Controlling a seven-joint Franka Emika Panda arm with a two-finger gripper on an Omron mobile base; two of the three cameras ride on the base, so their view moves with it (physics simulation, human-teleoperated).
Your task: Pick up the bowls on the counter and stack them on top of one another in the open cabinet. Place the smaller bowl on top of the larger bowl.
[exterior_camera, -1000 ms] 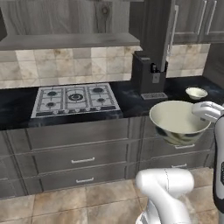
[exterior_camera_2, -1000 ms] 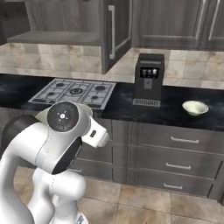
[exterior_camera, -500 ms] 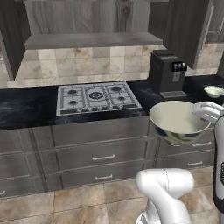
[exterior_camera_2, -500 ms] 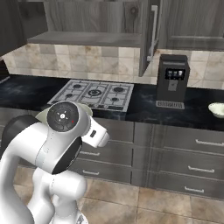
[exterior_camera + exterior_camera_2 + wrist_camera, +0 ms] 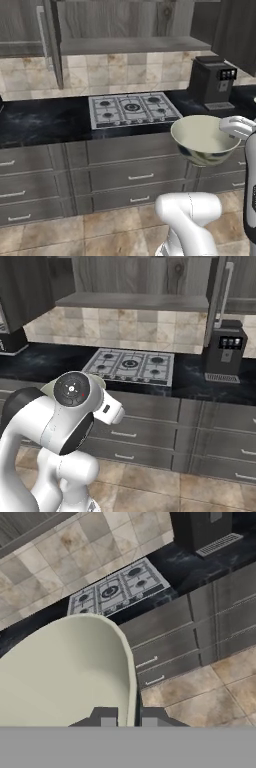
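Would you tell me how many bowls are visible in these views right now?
1: the larger bowl is held at its rim by the gripper, in the air in front of the drawers. The smaller one may be out of frame.

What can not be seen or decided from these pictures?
- Smaller bowl: its place cannot be told from these views.
- Gripper: in the hand view its tips pinch the rim of the larger bowl; the grey band cuts off their bases.
- Larger bowl's outside: hand view gives just the inside; left base view gives a dark strip below the rim.
- Open cabinet: the top edge cuts off its upper part, both base views.
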